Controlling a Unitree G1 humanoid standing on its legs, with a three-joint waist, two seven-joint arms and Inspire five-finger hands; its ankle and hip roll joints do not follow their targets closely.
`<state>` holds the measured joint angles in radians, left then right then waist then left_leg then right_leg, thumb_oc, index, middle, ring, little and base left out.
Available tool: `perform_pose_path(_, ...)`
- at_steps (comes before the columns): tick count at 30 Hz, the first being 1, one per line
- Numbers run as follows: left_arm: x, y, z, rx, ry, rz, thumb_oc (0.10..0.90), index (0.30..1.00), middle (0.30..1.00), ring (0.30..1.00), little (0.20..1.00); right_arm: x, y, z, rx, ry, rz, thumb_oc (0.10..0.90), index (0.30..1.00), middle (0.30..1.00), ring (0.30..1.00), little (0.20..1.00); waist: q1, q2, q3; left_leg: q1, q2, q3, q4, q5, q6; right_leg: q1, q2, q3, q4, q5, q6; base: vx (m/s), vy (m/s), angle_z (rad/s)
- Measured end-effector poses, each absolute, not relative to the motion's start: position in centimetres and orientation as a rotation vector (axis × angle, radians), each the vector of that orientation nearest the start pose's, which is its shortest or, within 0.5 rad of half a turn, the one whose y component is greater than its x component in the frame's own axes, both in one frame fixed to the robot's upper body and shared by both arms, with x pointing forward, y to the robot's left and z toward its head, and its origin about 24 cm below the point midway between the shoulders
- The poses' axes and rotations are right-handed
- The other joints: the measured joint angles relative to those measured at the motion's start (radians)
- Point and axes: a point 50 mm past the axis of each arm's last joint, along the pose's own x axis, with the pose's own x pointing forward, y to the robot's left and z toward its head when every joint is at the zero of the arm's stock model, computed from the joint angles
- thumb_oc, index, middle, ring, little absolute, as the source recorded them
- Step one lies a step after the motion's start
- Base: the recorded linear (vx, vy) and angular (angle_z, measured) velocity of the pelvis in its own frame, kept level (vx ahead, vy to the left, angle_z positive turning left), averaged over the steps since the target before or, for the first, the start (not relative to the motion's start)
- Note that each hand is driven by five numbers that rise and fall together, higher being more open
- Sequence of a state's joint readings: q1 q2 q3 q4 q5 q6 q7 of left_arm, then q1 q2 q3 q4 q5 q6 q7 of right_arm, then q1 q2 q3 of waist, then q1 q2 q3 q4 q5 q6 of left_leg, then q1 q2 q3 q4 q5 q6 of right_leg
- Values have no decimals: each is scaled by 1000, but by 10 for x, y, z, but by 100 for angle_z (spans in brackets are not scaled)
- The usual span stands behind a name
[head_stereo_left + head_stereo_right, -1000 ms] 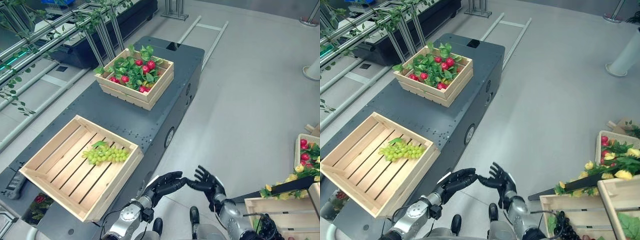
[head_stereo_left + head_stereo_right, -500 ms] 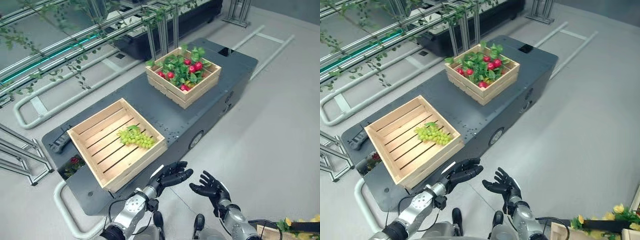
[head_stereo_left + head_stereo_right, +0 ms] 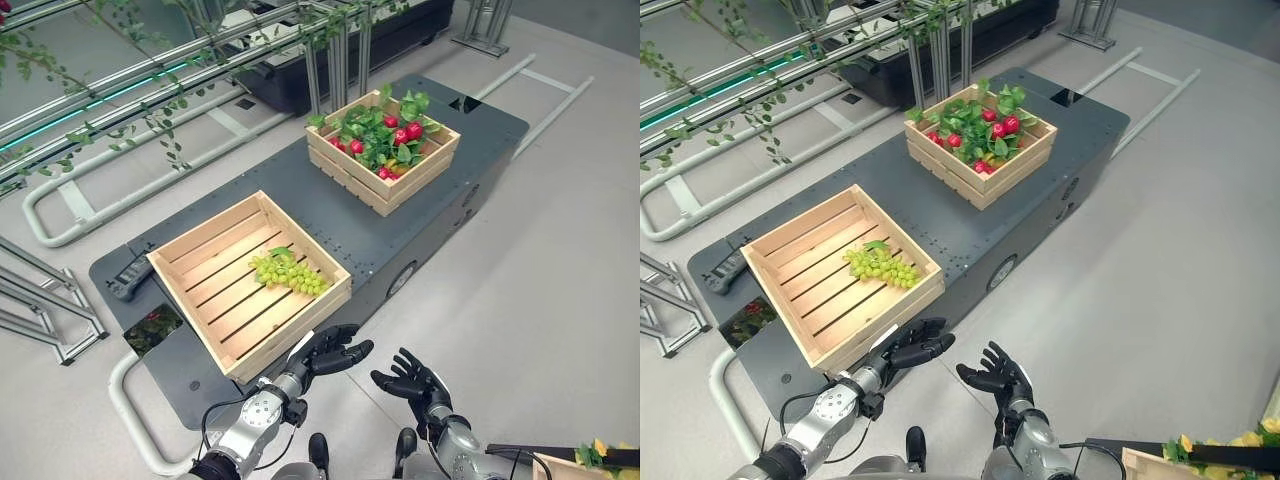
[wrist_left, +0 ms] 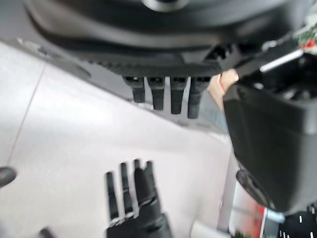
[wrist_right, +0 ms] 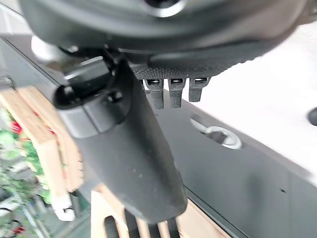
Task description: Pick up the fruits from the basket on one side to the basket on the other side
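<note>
Green grapes lying in near crate

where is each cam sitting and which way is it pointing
Left eye view: on the head, looking down at the near crate holding grapes, the far crate and both open hands, left hand, right hand.
Right eye view: beside it, same scene, slightly shifted.
Left wrist view: on the left wrist, along its straight fingers toward the floor and the right hand.
Right wrist view: on the right wrist, along its fingers toward the dark platform.
Both eye views share everything.
</note>
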<state>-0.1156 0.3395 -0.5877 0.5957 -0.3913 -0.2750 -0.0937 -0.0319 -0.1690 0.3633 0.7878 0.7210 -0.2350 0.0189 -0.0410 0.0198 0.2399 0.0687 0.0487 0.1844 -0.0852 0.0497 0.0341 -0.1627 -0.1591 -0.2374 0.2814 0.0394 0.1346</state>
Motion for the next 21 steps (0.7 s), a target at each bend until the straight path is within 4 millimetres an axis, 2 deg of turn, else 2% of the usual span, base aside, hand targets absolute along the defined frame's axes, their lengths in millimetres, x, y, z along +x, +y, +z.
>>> perform_pose_path(1, 224, 136, -59, 101, 361, -456, 800, 900, 900, 900, 900, 190, -151, -106, 374, 595, -39, 800, 900, 900, 900, 900, -1, -19, 6, -6, -8, -9, 1, 1, 1, -14, 0, 47, 0, -11, -10, 55, -183, 12)
perform_pose_path(2, 225, 137, -58, 109, 356, -458, 800, 900, 900, 900, 900, 188, -151, -106, 376, 597, -40, 800, 900, 900, 900, 900, -6, -33, 11, -8, -14, -18, 0, 1, 0, -15, 1, 66, -17, -12, -12, 39, -233, 28)
perform_pose_path(3, 229, 139, -55, 124, 344, -460, 800, 900, 900, 900, 900, 188, -150, -106, 380, 596, -39, 800, 900, 900, 900, 900, -4, -55, 26, -16, -20, -29, -1, 5, -2, -6, 7, 90, -75, -13, -13, 33, -238, 33)
perform_pose_path(5, 232, 142, -53, 137, 336, -452, 800, 900, 900, 900, 900, 189, -148, -107, 385, 596, -38, 800, 900, 900, 900, 900, -7, -66, 36, -31, -26, -49, -3, 17, -10, 11, 7, 99, -173, -11, -12, 64, -228, 37)
perform_pose_path(6, 233, 143, -52, 138, 336, -450, 800, 900, 900, 900, 900, 190, -147, -107, 383, 600, -40, 800, 900, 900, 900, 900, -9, -71, 36, -37, -29, -73, -3, 21, -17, 38, 11, 127, -222, -6, -14, 99, -163, 55)
perform_pose_path(7, 232, 142, -53, 131, 337, -448, 800, 900, 900, 900, 900, 192, -150, -108, 375, 604, -49, 800, 900, 900, 900, 900, -23, -53, 48, -32, -23, -98, -4, 22, -28, 68, 19, 114, -248, 27, -12, 114, -189, 59)
perform_pose_path(9, 226, 136, -57, 95, 349, -448, 800, 900, 900, 900, 900, 195, -155, -106, 362, 597, -59, 800, 900, 900, 900, 900, -21, -9, 65, -7, 9, -96, -3, 19, -49, 125, 52, 99, -304, 34, -23, 123, -150, 27)
perform_pose_path(11, 220, 130, -61, 66, 364, -463, 800, 900, 900, 900, 900, 197, -157, -105, 356, 589, -59, 800, 900, 900, 900, 900, -25, 8, 64, 15, 35, -87, 0, 13, -71, 183, 83, 81, -367, 50, -46, 123, -102, 9)
perform_pose_path(13, 221, 122, -59, 44, 352, -473, 800, 900, 900, 900, 900, 199, -162, -103, 342, 581, -68, 800, 900, 900, 900, 900, -25, 0, 67, 9, 38, -78, 43, 5, -87, 203, 92, 74, -370, 41, -61, 51, -44, 13)
perform_pose_path(14, 225, 117, -56, 41, 335, -483, 800, 900, 900, 900, 900, 201, -165, -103, 341, 577, -88, 800, 900, 900, 900, 900, -22, -22, 70, -29, 31, -81, 113, 2, -91, 206, 78, 66, -370, 36, -68, 17, 71, 12)
perform_pose_path(16, 227, 115, -53, 36, 309, -489, 800, 900, 900, 900, 900, 204, -169, -101, 329, 573, -104, 800, 900, 900, 900, 900, -3, -40, 73, -68, 27, -87, 192, -4, -100, 215, 68, 71, -370, 31, -78, 31, 96, 0)
perform_pose_path(18, 228, 113, -50, 31, 277, -495, 800, 900, 900, 900, 900, 207, -177, -99, 306, 563, -115, 800, 900, 900, 900, 900, 6, -41, 74, -80, 42, -98, 155, -16, -114, 227, 70, 73, -370, 16, -94, 64, 112, -7)
perform_pose_path(21, 231, 113, -48, 42, 260, -487, 800, 900, 900, 900, 900, 213, -183, -95, 285, 546, -119, 800, 900, 900, 900, 900, 10, -33, 73, -70, 57, -97, 62, -9, -113, 230, 82, 89, -370, 13, -88, 63, 93, -24)
